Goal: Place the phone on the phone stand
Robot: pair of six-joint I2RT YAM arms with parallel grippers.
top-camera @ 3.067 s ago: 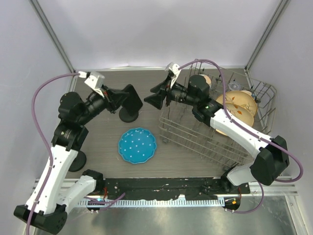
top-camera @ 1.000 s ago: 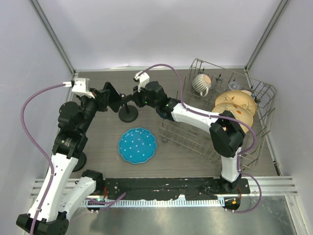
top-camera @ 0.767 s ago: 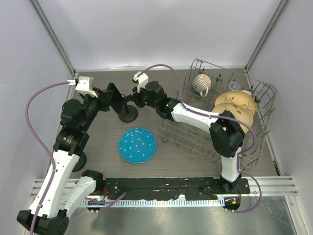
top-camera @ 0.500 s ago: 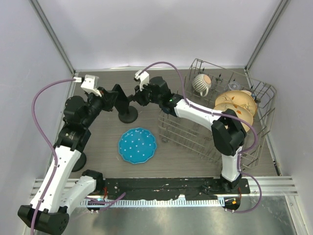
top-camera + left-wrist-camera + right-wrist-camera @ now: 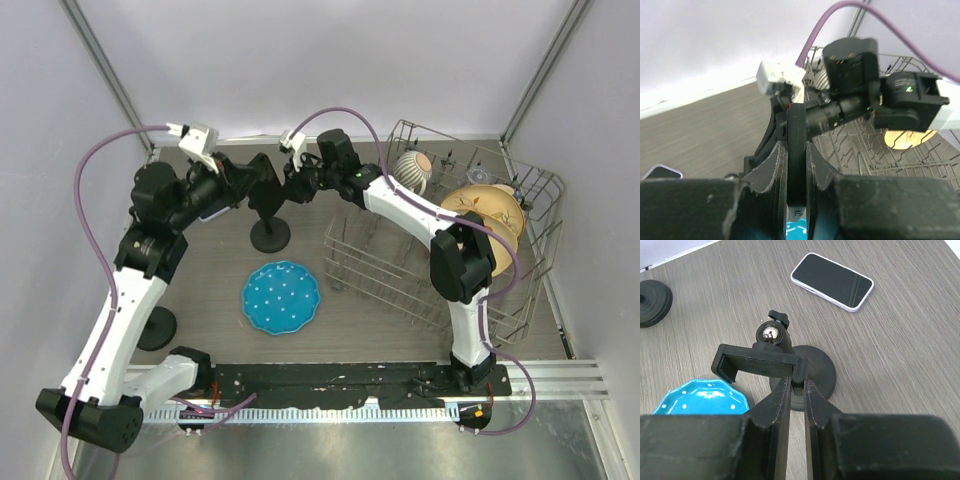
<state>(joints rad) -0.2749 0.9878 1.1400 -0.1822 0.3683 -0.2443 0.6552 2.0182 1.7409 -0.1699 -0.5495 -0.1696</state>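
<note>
- The phone stand (image 5: 270,234) stood upright on the wood-grain table (image 5: 900,350), at its far middle, between the two arms
- The left gripper (image 5: 796,155) was clenched on the stand's black holder bracket (image 5: 755,364); its wrist view showed the bracket's thin edge pinched between both fingers (image 5: 774,167)
- The right gripper (image 5: 797,385) was clamped on the other end of the same bracket, its fingers pressed against the hooked end piece
- Under the bracket, the shiny ball joint (image 5: 769,333) and the stand's round base (image 5: 812,367) were in plain sight
- The phone (image 5: 832,280) lay flat on the table, dark screen up with a white rim, near the stand's base but not touching it, and in neither gripper
- In the top view only a strip of the phone's white rim could be made out under the left arm
- A blue plate with white dots (image 5: 281,297) sat on the table just in front of the stand
- A black disc (image 5: 155,328) lay near the left edge
- A wire dish rack (image 5: 440,285) at the right held patterned plates (image 5: 480,215) and a striped mug (image 5: 412,170)
</note>
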